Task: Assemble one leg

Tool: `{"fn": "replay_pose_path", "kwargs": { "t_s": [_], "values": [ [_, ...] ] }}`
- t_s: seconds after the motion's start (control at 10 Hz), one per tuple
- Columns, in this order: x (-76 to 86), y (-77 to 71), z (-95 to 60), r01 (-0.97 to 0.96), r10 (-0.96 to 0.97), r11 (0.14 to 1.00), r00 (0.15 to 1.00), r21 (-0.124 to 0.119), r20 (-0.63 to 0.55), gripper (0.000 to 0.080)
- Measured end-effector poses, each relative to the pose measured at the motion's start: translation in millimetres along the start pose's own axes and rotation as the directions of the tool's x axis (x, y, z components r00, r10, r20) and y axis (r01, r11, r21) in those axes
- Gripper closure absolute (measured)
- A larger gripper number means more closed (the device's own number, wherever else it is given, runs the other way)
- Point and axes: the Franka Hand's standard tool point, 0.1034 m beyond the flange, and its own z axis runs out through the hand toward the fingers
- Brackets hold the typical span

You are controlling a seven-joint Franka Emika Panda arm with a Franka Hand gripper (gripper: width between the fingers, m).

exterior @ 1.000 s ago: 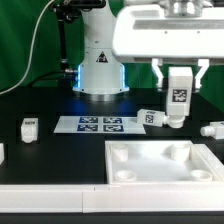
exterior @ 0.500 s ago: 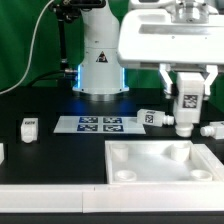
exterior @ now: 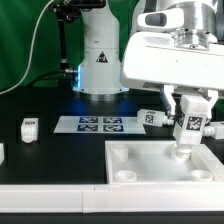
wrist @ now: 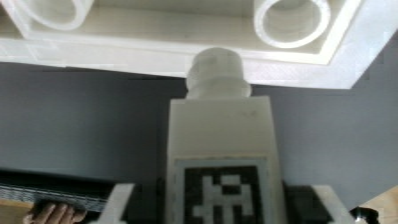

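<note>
My gripper [exterior: 187,108] is shut on a leg [exterior: 188,130], a small white post with a black-and-white tag, held upright. Its peg end hangs just above the far right corner socket [exterior: 181,153] of the large flat white square tray-like piece [exterior: 160,178]. In the wrist view the leg [wrist: 221,140] fills the middle, its round tip pointing at the tray's edge [wrist: 160,60] between two round sockets. Another leg [exterior: 152,117] lies on the table behind the tray. A further leg [exterior: 29,127] lies at the exterior view's left.
The marker board [exterior: 98,124] lies in front of the robot base [exterior: 100,70]. A white piece [exterior: 213,130] lies at the exterior view's right edge. A white ledge [exterior: 50,198] runs along the front.
My gripper has carried the leg toward the exterior view's right and down, from above the lying leg to just over the tray's far right corner socket.
</note>
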Motion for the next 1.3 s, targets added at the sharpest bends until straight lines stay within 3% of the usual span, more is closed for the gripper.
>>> {"fn": "replay_pose_path", "kwargs": {
  "t_s": [0.2,0.9,1.3],
  "values": [
    [-1.1,-1.2,0.6,0.016,-0.016,1.000,1.000,0.000,-0.003,0.0515],
    [-12.3,-32.2,15.1,0.010,-0.010,1.000,1.000,0.023,0.002,0.0515],
    [-23.6,-26.3,26.5,0.034,-0.034,0.999,0.999,0.008,0.014,0.0515]
  ]
}}
